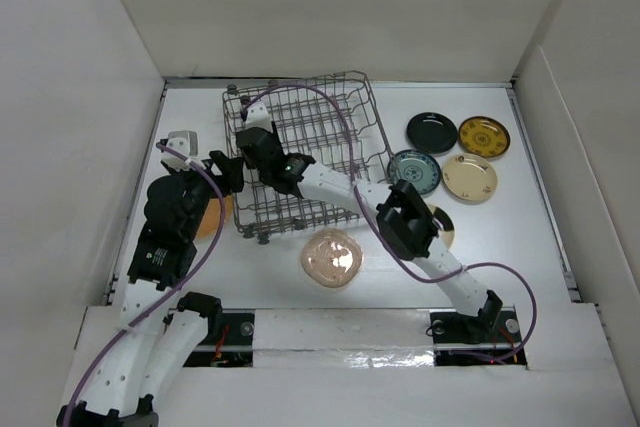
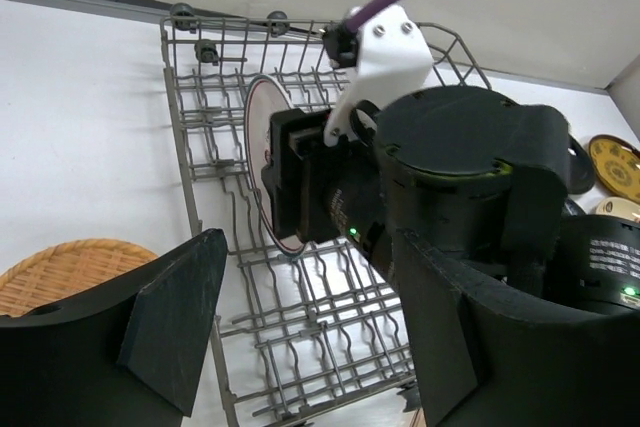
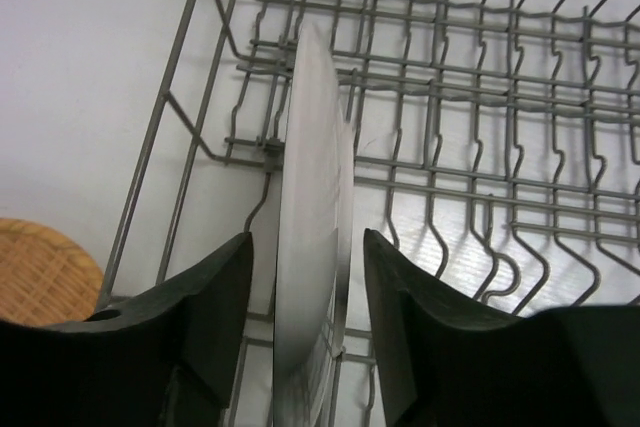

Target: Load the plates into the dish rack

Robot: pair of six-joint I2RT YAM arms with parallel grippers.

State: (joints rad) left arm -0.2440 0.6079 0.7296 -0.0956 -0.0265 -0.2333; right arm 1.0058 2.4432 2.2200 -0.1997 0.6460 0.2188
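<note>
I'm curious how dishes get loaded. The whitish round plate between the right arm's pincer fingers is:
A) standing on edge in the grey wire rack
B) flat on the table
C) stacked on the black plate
A: the whitish round plate stands on edge among the tines of the grey wire dish rack, flanked by the right pincer.

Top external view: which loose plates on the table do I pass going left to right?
orange woven plate → pinkish plate → teal plate → cream plate. I leave out the black, yellow and half-hidden plates because they overlap these sideways.
</note>
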